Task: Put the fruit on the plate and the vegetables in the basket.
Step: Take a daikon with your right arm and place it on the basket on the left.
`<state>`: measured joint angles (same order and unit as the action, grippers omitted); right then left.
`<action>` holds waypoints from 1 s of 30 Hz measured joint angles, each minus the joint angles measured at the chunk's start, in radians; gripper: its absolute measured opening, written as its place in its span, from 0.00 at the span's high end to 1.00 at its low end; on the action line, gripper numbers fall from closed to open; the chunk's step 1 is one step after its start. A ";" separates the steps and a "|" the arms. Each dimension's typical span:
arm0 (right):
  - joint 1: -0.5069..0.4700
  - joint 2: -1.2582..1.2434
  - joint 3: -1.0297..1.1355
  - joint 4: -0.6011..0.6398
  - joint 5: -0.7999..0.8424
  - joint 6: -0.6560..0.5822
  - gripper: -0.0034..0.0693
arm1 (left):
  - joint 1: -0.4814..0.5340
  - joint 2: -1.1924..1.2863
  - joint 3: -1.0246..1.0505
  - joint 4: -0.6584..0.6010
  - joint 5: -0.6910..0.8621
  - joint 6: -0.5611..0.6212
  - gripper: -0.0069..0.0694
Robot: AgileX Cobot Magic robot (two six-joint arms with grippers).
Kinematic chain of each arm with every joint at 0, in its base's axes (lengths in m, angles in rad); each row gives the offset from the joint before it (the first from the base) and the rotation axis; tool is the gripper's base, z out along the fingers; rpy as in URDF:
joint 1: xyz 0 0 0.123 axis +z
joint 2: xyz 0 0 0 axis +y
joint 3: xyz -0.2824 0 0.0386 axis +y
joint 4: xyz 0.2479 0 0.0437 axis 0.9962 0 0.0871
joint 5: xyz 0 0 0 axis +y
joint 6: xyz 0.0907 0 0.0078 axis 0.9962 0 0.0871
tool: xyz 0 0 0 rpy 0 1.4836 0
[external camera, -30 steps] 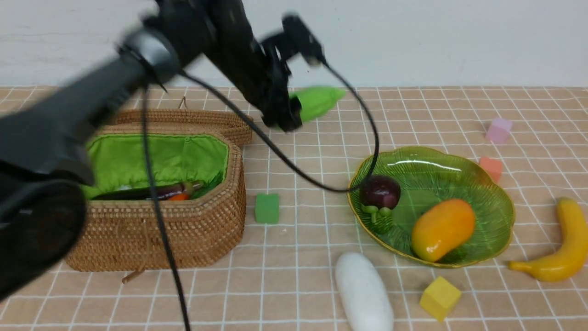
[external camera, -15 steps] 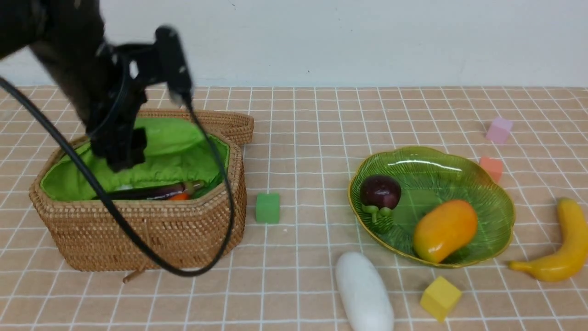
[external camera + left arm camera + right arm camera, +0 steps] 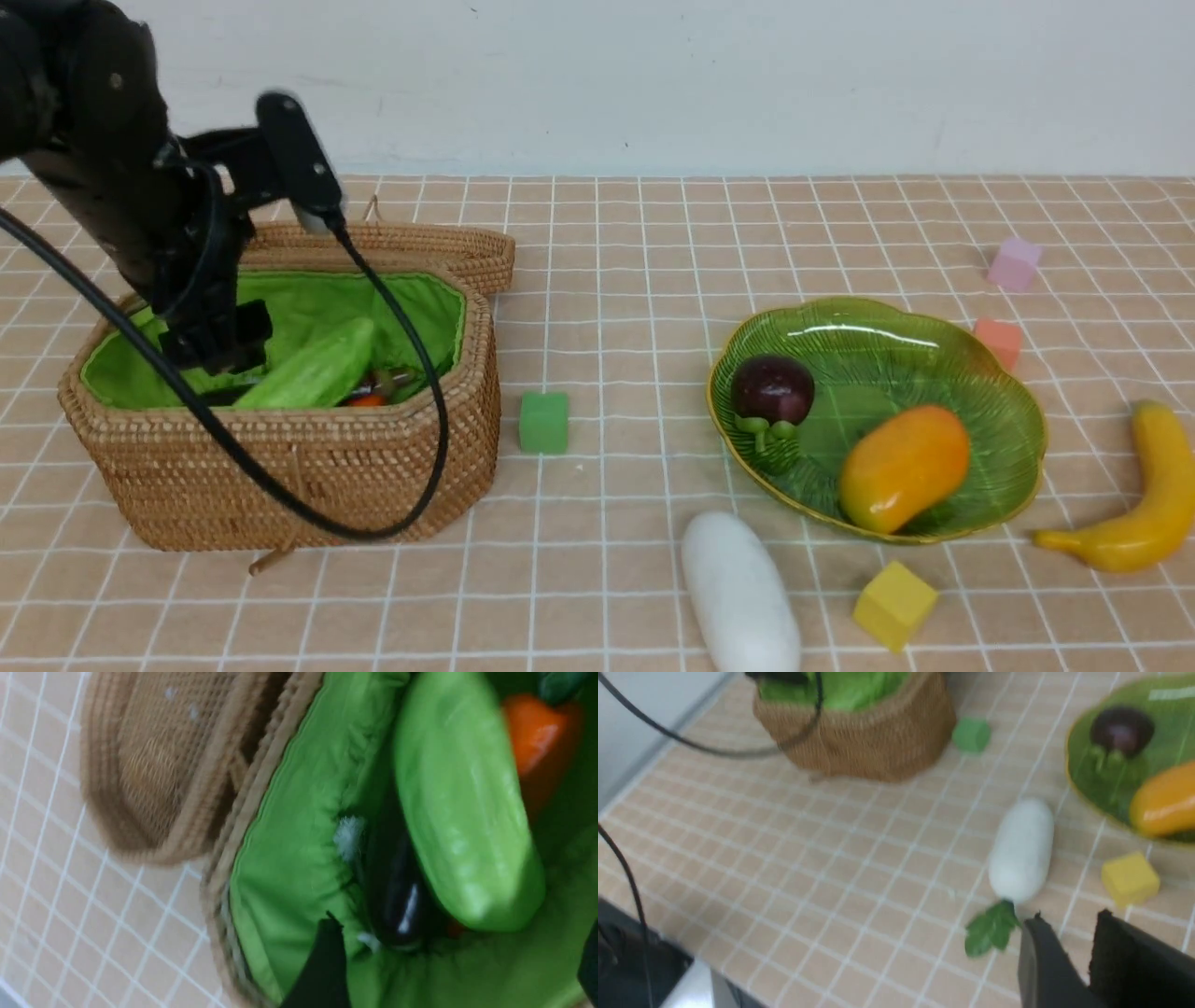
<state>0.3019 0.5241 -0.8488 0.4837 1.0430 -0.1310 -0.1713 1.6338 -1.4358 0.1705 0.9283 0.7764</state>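
Left gripper (image 3: 217, 353) hung over basket (image 3: 308, 439) w/ jaws wide, empty; gourd (image 3: 308, 373) lay inside it; radish (image 3: 739, 588) lay right of basket, nearer us; we judged radish light, stiff, smooth, prob. slippery; best taken across its middle, not the leaf end.

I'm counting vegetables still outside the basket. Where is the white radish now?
Front view: the white radish lies on the table near the bottom edge, right of centre, in front of the left rim of the plate, the yellow cube to its right.
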 joint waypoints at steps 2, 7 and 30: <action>0.000 0.045 -0.015 -0.004 0.018 -0.012 0.70 | 0.000 -0.025 0.001 -0.014 0.001 -0.033 0.05; 0.000 0.223 -0.086 -0.007 0.066 -0.029 0.70 | -0.026 -0.184 0.002 -0.145 0.054 -0.430 0.39; 0.373 1.105 -0.343 -0.409 -0.120 0.390 0.33 | -0.446 -1.084 0.733 -0.240 -0.212 -0.813 0.93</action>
<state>0.6747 1.6291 -1.1921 0.0751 0.9231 0.2588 -0.6178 0.5495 -0.7024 -0.0693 0.7161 -0.0361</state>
